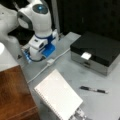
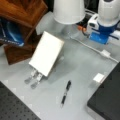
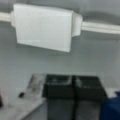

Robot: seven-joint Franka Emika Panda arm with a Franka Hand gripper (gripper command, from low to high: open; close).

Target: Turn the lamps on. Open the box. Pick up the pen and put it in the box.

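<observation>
While the closed fingers are hovering just above the white inline switch [image 3: 45, 30], the step in hand is judged to be turning on the lamps. In the wrist view the gripper [image 3: 73, 87] is showing two dark fingers [image 3: 58, 86] pressed together, gripping nothing, with the switch lying just ahead of them on its white cable [image 3: 100, 26]. To do this step well, the joined fingertips should be coming straight down on the middle of the switch body, not on the cable at either end, with a short, firm press so that the light block is not sliding across the surface [image 1: 100, 105]. In a front view the arm is standing folded low at the top left, its gripper [image 1: 48, 56] pointing down just beside the switch [image 1: 50, 61]. The cream-white angular lampshade [image 1: 58, 96] is leaning on its stand near the bottom, and no glow is showing on it. The box [image 1: 96, 51] is sitting at the right with its black lid down. The pen [image 1: 93, 90] is lying flat on the surface, apart from the box and well apart from the gripper.
</observation>
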